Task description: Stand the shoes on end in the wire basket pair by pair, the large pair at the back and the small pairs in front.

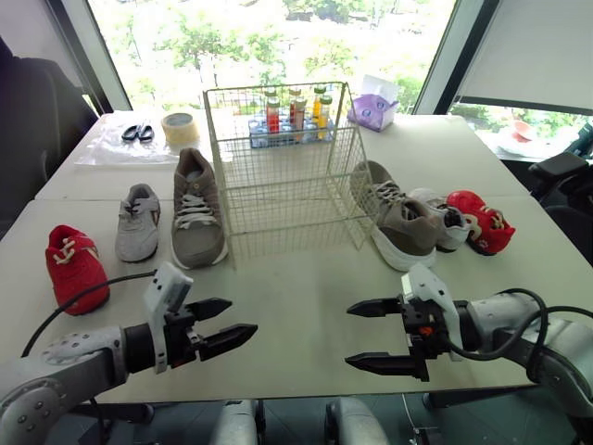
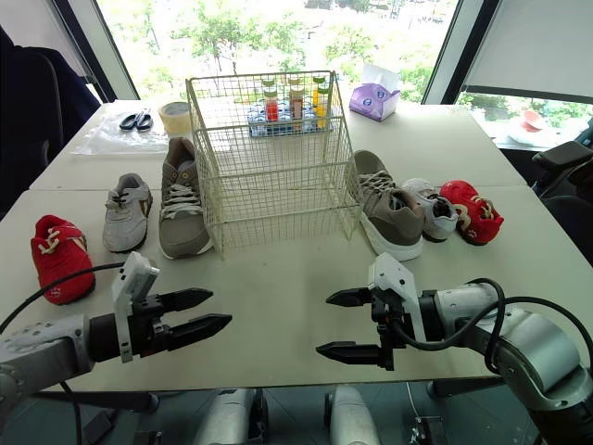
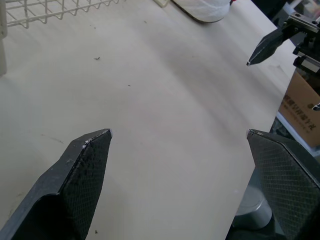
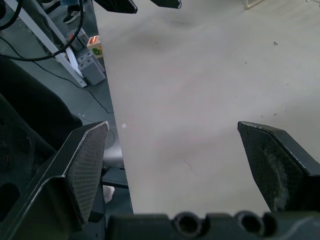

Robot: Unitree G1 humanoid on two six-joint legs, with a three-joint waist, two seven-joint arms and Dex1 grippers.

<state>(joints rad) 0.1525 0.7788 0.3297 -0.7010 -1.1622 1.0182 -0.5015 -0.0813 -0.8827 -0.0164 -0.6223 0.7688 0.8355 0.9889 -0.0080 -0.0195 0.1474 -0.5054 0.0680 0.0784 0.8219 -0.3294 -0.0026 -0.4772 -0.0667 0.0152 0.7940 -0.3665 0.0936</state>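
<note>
Left eye view: the wire basket (image 1: 287, 167) stands upright in the upper middle of the frame on the pale surface (image 1: 296, 287), and all six shoes lie flat on their soles outside it. Just beside its left wall lies the left-hand large shoe (image 1: 196, 221), taupe with white laces. Further left is the left-hand grey shoe (image 1: 137, 222), a small one. The left-hand red shoe (image 1: 76, 266) sits apart from it, near the left edge of the frame. To the right of the basket, the right-hand large shoe (image 1: 400, 225) lies at an angle with its toe close to the basket wall. The small right-hand grey shoe (image 1: 447, 221) is pressed against it, and the right-hand red shoe (image 1: 482, 222) is tucked against that one. Behind the basket, at the top of the frame, stand a rack of bottles (image 1: 292, 116) and a purple tissue box (image 1: 374, 109). At the upper left are a tape roll (image 1: 179, 127) and a pair of scissors (image 1: 138, 133). In the lower part of the frame both arms reach in over the bare surface, well short of the shoes. The left pincer (image 1: 243, 316) has its fingers apart and grips nothing. The right pincer (image 1: 347, 335) is likewise spread wide and empty, its tips pointing toward the left one. In the left wrist view the fingers (image 3: 80, 175) stand wide over bare surface.
</note>
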